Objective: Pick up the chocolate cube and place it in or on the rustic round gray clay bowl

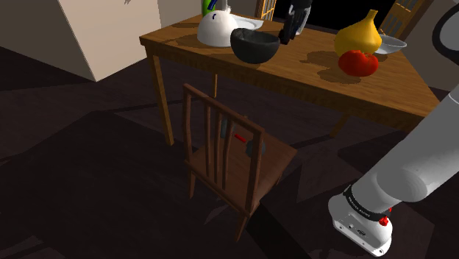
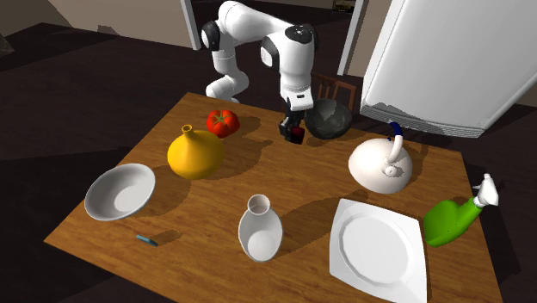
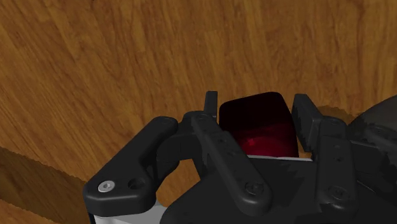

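Dark red between black pads: the chocolate cube (image 3: 257, 124) sits squarely in the gripper (image 3: 256, 107). Both fingers (image 3: 211, 108) look pressed flat against its opposite faces, so you have it clamped. In the second exterior view the cube is low at the wooden table (image 2: 215, 198), just beside the dark grey round bowl (image 2: 330, 119). Whether it rests on the wood or hangs just above it, I cannot tell.

Your step now, as I judge it, is the lift and the short carry. Raise straight up first, until the cube's underside would clear the bowl's rim, and only then travel sideways. The bowl is so near that a slanted move risks knocking its wall. Hold the squeeze even, since the cube's faces look smooth and it could slip. Centre over the bowl's hollow, lower gently, and only then part the fingers.
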